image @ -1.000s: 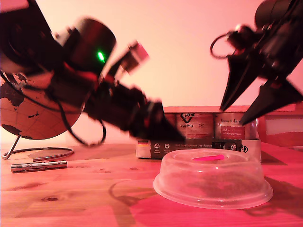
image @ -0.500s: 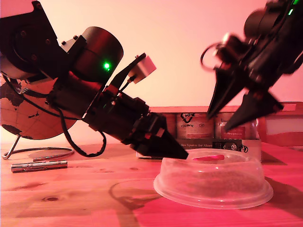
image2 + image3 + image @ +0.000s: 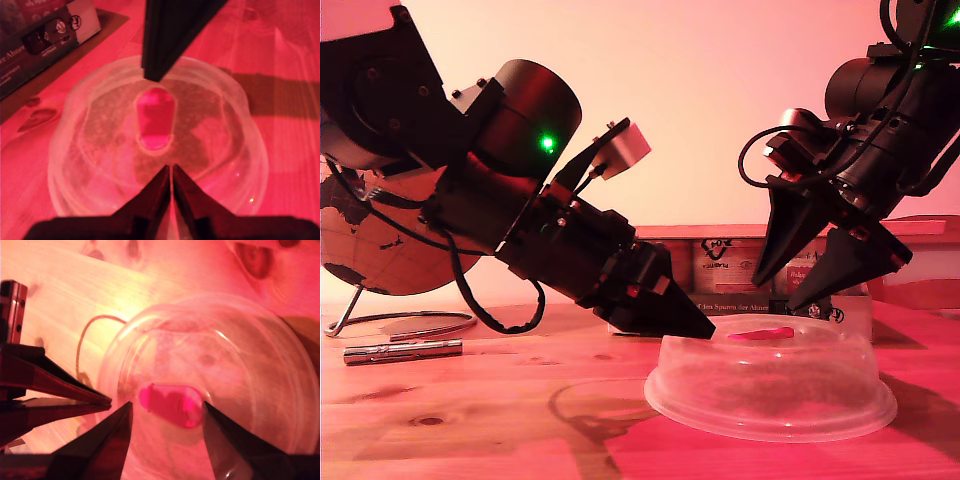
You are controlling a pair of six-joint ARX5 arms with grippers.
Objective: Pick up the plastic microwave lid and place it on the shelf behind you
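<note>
My second gripper (image 3: 775, 296) had dropped, fingers wide, astride the red tab (image 3: 761, 333); my first gripper (image 3: 705, 328), pinched together, seemingly touched the plastic microwave lid (image 3: 770, 385); a grasp looked near.

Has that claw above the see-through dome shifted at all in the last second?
Yes. My second gripper has come down and toward the exterior view's left, judged against the jars behind it; it now hangs open just above the plastic microwave lid.
</note>
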